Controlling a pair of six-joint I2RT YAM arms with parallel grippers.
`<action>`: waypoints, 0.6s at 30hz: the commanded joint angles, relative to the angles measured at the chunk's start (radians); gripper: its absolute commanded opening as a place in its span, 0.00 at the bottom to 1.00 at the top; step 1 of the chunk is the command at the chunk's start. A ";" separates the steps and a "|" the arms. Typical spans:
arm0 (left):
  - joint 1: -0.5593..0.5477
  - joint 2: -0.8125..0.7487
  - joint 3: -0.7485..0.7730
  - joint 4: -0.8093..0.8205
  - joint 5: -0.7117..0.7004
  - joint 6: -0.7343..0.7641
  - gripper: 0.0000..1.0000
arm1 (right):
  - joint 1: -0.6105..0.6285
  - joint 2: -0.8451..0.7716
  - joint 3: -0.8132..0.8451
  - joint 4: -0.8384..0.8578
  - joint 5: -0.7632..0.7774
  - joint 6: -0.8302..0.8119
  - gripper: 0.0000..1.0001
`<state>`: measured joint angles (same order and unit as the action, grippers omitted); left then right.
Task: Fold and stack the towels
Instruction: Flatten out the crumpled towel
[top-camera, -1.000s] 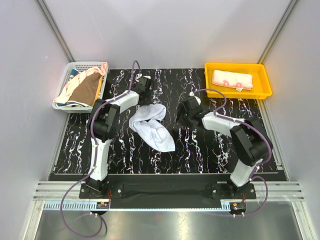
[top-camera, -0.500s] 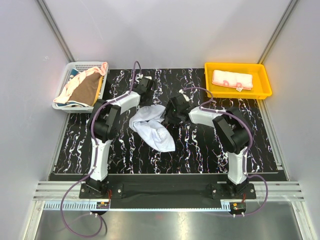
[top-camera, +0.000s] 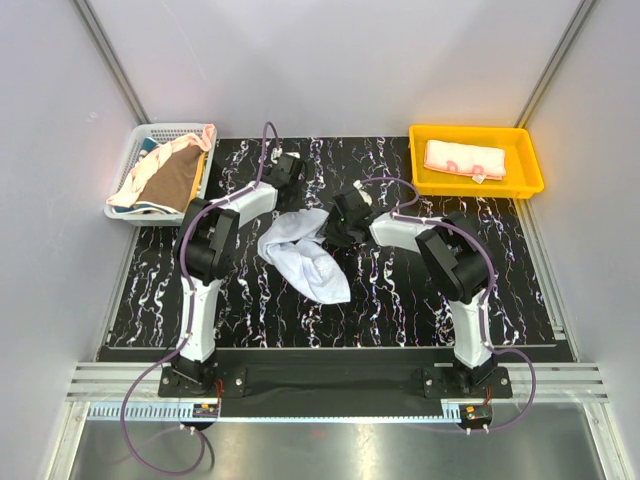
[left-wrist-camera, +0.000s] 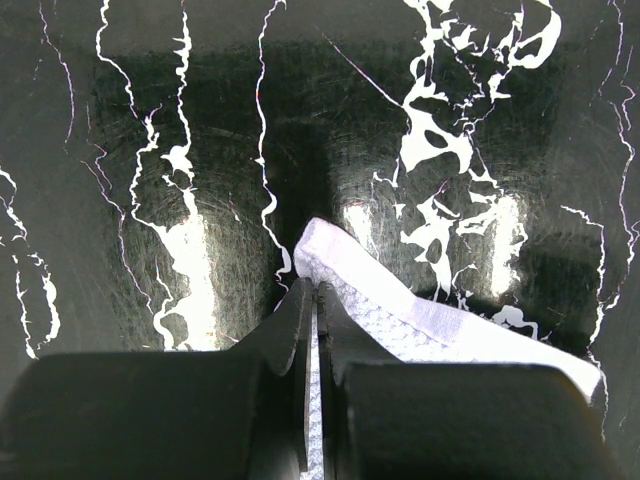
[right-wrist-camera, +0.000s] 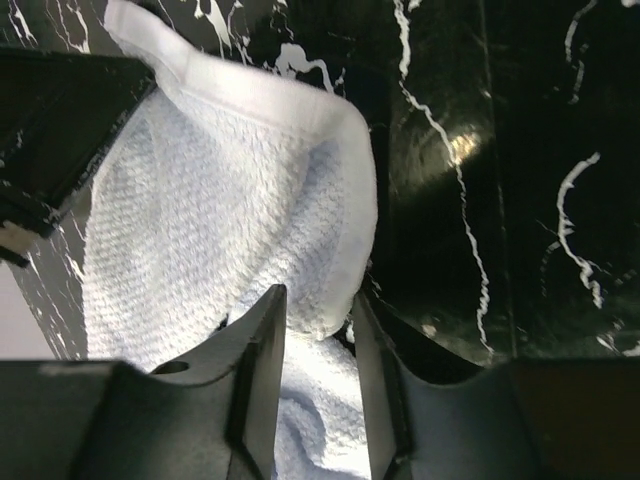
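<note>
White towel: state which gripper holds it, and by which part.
The left gripper is shut on a corner of the white towel. The right gripper straddles its hemmed edge; a firm grip cannot be told.

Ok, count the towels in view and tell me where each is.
3 clearly: white towel on the table, pink towel in the yellow tray, brown towel atop the basket. More seem partly hidden under the brown one.
</note>
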<state>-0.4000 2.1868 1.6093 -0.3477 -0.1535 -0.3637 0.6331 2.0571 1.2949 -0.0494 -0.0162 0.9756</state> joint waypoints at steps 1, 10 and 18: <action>0.007 -0.065 0.003 0.016 0.012 -0.003 0.00 | 0.016 0.044 0.043 -0.027 0.009 0.028 0.39; 0.010 -0.133 -0.014 0.024 0.025 -0.001 0.00 | 0.013 0.029 0.081 -0.099 0.126 -0.054 0.05; 0.004 -0.375 -0.064 0.019 0.020 -0.023 0.00 | -0.026 -0.239 0.141 -0.243 0.311 -0.325 0.00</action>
<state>-0.3946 1.9774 1.5528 -0.3683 -0.1375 -0.3710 0.6312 2.0113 1.3724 -0.2371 0.1684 0.7986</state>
